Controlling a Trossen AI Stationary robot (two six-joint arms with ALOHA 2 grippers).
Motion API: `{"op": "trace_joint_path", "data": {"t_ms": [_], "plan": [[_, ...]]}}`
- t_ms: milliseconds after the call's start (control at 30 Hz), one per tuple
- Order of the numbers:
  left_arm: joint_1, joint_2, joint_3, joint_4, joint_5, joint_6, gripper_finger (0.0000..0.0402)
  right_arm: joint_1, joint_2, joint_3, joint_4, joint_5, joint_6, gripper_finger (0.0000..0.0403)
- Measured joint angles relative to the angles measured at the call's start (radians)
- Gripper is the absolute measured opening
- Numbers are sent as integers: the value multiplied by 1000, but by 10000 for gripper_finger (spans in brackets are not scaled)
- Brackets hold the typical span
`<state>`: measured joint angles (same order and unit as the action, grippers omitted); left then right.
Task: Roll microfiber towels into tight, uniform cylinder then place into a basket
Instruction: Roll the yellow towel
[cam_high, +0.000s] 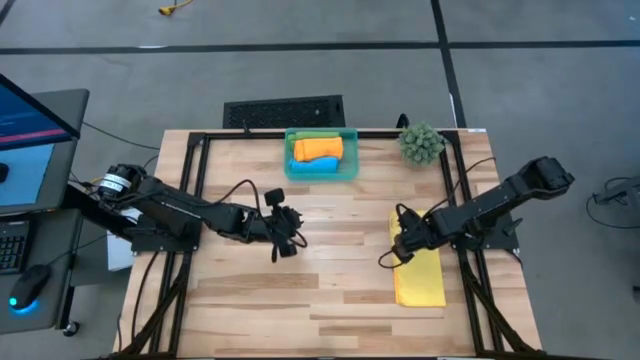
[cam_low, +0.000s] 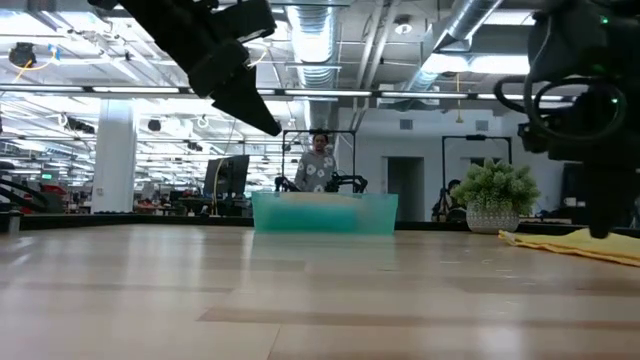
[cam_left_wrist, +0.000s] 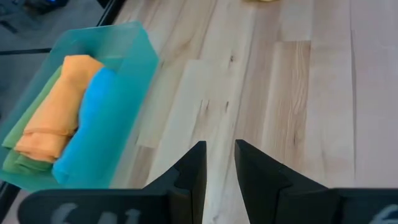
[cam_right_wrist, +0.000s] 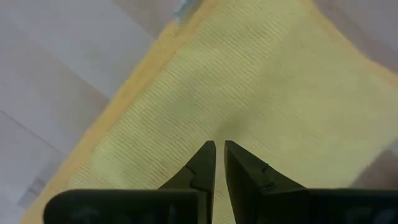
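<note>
Your right gripper (cam_high: 400, 250), fingers nearly closed and empty, hovers over the yellow towel (cam_high: 421, 276) lying flat at the table's four o'clock. It looks soft, light and limp; pinch its far short edge, on the plant side. The left gripper (cam_high: 284, 240), narrowly parted and empty, waits mid-table.

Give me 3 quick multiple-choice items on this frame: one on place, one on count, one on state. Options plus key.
1. Where does the yellow towel lie?
A. in the basket
B. flat on the table under the right claw
C. beside the plant

2. How many rolled towels sit in the basket?
A. one
B. two
C. three

3. What is the left claw holding?
A. nothing
B. the blue towel
C. the basket rim

Key: 1 B, the right claw hangs right over the spread cloth. 2 C, the orange towel, blue towel and green towel lie side by side inside. 3 A, only bare wood shows between its fingers.
</note>
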<state>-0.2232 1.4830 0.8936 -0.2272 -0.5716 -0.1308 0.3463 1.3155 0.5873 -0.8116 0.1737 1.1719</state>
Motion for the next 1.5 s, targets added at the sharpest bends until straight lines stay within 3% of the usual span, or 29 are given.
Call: {"op": "trace_joint_path", "data": {"t_ms": [200, 500, 800, 967, 1100, 1333, 1500], "plan": [[-1, 0, 0, 0, 0, 11, 77, 20, 4, -66, 206, 3, 33, 56], [-1, 0, -1, 7, 0, 14, 77, -65, 148, -63, 500, 63, -53, 40], [-1, 0, -1, 10, 0, 0, 77, -135, 333, 83, 755, 58, -183, 14], [0, 0, -1, 6, 1, -33, 77, -153, 471, 215, 774, 48, -294, 21], [-1, 0, -1, 2, 1, -51, 77, -152, 496, 282, 750, 33, -380, 26], [-1, 2, -1, 8, 3, -53, 77, -146, 343, 295, 629, 48, -439, 20], [0, 11, -2, 18, 26, -53, 85, -98, 190, 294, 455, 208, -440, 21]]}}
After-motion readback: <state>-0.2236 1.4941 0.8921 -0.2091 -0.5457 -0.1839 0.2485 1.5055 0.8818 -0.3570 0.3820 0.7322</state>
